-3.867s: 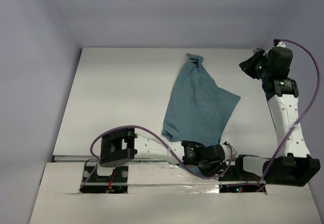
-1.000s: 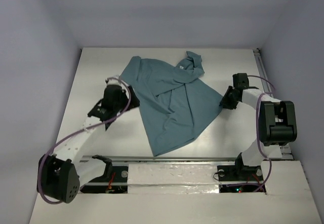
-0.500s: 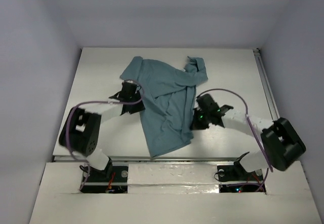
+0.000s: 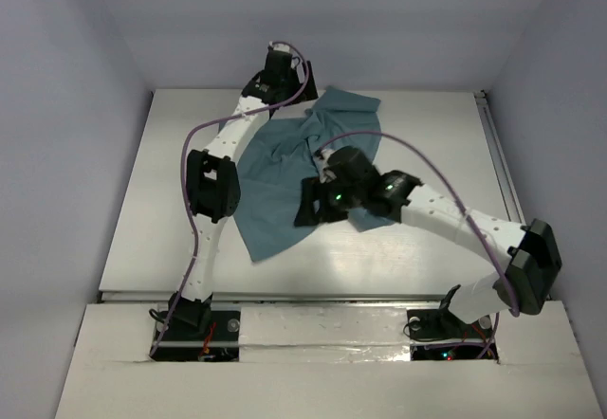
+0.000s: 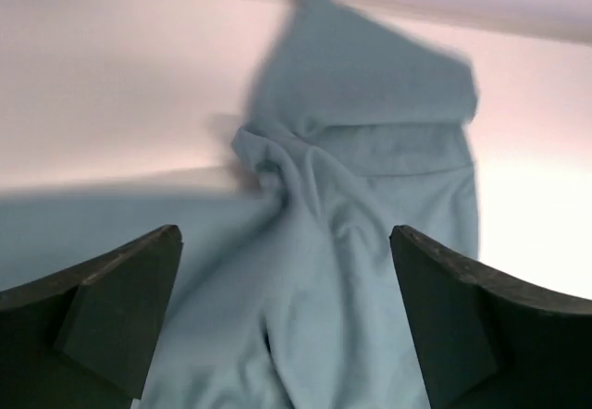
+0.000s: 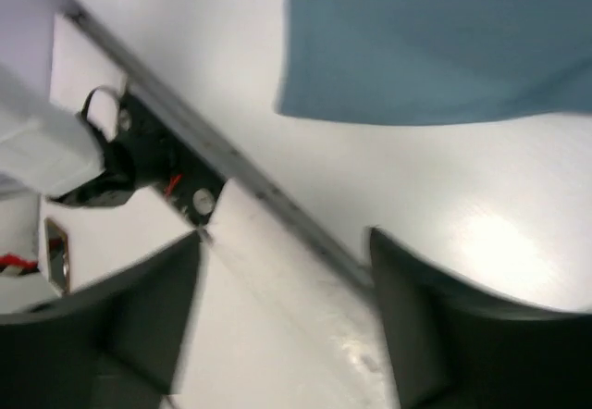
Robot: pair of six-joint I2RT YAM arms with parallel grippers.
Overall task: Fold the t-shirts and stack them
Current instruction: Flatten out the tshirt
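Note:
The teal-blue t-shirt (image 4: 285,177) lies crumpled in a diagonal band from the back middle of the table toward the front left. My left arm reaches to the back edge, and its gripper (image 4: 283,89) stands wide open above the bunched upper part of the shirt (image 5: 361,150). The cloth shows between the left gripper's (image 5: 284,235) dark fingers, ungripped. My right gripper (image 4: 306,212) hovers over the middle of the shirt's front part. In the right wrist view that gripper (image 6: 285,238) is open with only bare table between its fingers, and the shirt's hem (image 6: 435,39) lies beyond.
The left arm's dark elbow (image 4: 211,184) sits over the shirt's left edge. A metal rail (image 4: 332,296) runs along the table's near edge, seen also as a rail (image 6: 231,164) in the right wrist view. Walls close the back and both sides.
Both grippers have opened. The left arm swung out to the back edge; the right arm crossed left over the shirt. The shirt now lies wider and further left.

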